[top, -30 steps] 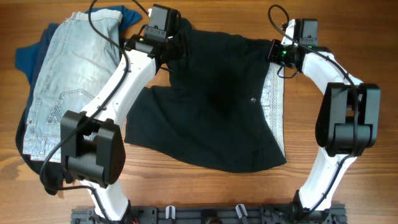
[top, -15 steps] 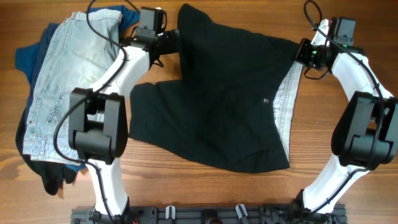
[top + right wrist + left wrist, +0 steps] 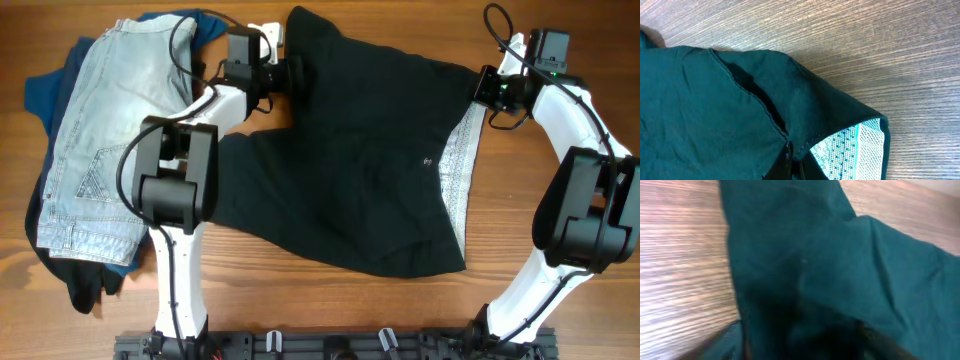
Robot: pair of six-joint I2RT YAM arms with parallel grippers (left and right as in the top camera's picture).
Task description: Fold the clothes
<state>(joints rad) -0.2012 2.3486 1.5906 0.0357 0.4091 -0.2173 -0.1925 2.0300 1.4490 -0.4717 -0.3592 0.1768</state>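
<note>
Black shorts (image 3: 360,180) lie rumpled on woodgrain table (image 3: 330,310).

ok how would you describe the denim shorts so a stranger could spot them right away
On the wooden table, go left of the big black shorts spread in the middle. The denim shorts lie there over a dark blue top: the only pale, faded-blue garment, with stitched seams.

- Our left arm (image 3: 175,190) rises from its base on the near side and reaches far forward, its forearm bent in toward the middle.
- Our left gripper (image 3: 290,72) points rightward; its wrist view is blurred, but the jaws are wide open.
- Our right arm (image 3: 585,195) arches up the right side, with the wrist turned inward.
- Our right gripper (image 3: 487,90) is pinched tight on the black shorts (image 3: 370,160).
</note>
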